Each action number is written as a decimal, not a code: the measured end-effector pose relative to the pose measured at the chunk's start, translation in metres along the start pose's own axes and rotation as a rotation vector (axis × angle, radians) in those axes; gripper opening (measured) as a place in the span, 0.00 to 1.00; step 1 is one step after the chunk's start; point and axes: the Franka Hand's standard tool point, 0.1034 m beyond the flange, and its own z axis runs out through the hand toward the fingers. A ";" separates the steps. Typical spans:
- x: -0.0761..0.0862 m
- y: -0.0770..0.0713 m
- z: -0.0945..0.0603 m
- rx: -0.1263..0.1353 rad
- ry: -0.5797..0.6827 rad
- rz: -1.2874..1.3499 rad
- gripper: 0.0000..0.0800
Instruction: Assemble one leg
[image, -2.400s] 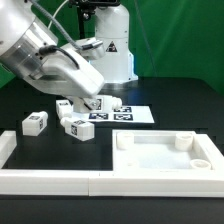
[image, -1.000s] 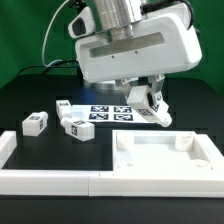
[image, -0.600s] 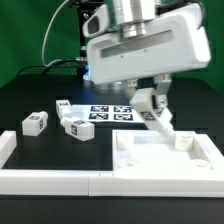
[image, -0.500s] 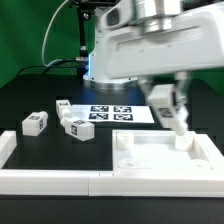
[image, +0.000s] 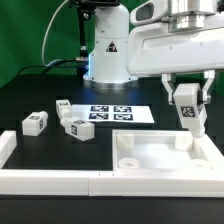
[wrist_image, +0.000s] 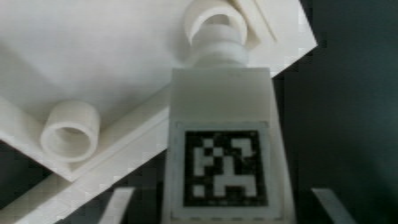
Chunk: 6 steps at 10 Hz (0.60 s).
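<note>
A white oblong leg (image: 187, 107) with a square tag hangs tilted in my gripper (image: 188, 117), which is shut on it. Its lower end hovers just above the far right corner post (image: 185, 142) of the large white tray-like piece (image: 160, 168). In the wrist view the leg (wrist_image: 226, 110) fills the middle, its tag facing the camera, with my fingers (wrist_image: 119, 203) on either side of it. Beyond the leg's end sits the corner post (wrist_image: 217, 28); a second post (wrist_image: 68, 132) shows farther off.
Three more legs (image: 35, 123) (image: 64, 107) (image: 76, 128) lie on the black table at the exterior view's left. The marker board (image: 115, 113) lies behind the tray. A low white rail (image: 50, 182) runs along the front. The robot base (image: 105, 50) stands at the back.
The arm has carried the leg toward the exterior view's right, from over the marker board to above the tray's far right corner. The grip has not changed.
</note>
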 end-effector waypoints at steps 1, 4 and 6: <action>0.002 0.001 0.000 -0.005 0.001 -0.048 0.36; 0.004 -0.007 -0.006 -0.023 0.055 -0.299 0.36; 0.002 0.013 -0.001 -0.015 0.068 -0.231 0.36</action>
